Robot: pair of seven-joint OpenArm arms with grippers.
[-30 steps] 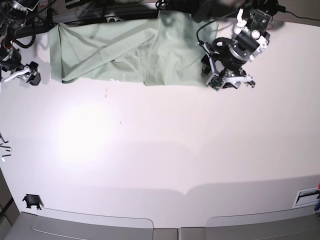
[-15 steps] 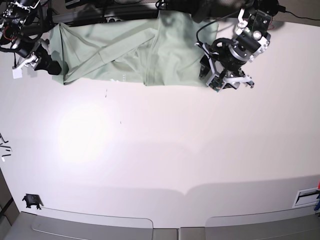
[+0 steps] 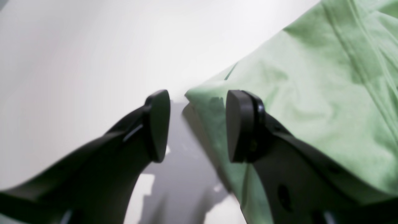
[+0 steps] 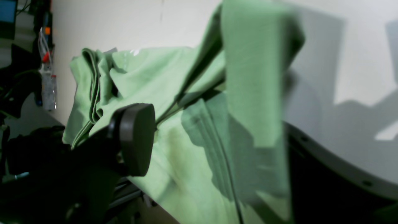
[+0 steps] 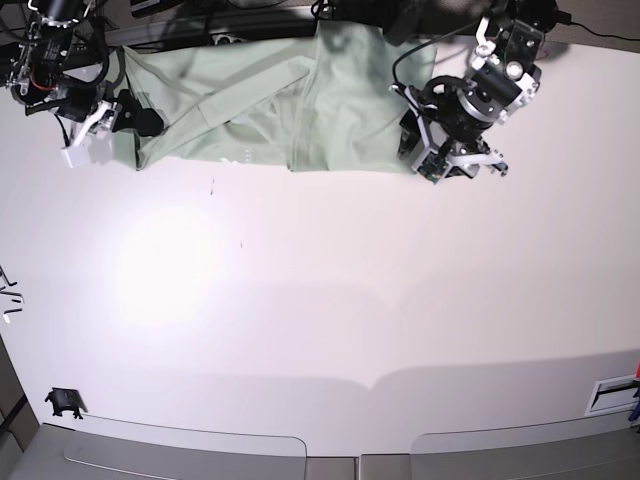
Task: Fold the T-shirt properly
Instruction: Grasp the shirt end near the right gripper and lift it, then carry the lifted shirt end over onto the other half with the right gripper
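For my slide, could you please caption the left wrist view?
Open left gripper poised over the corner of the sage-green T-shirt on the white table.

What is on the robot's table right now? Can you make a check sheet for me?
Surface: white table, glare patch at left.
Job's things: T-shirt, pale green, partly folded, lying along the far edge.
Clutter: small black clip at the near left corner.
Grippers: left gripper open, straddling a shirt corner; right gripper open, shirt fabric between its jaws.
Cables: black cables behind the far edge.
Surroundings: grey trays along the near edge.
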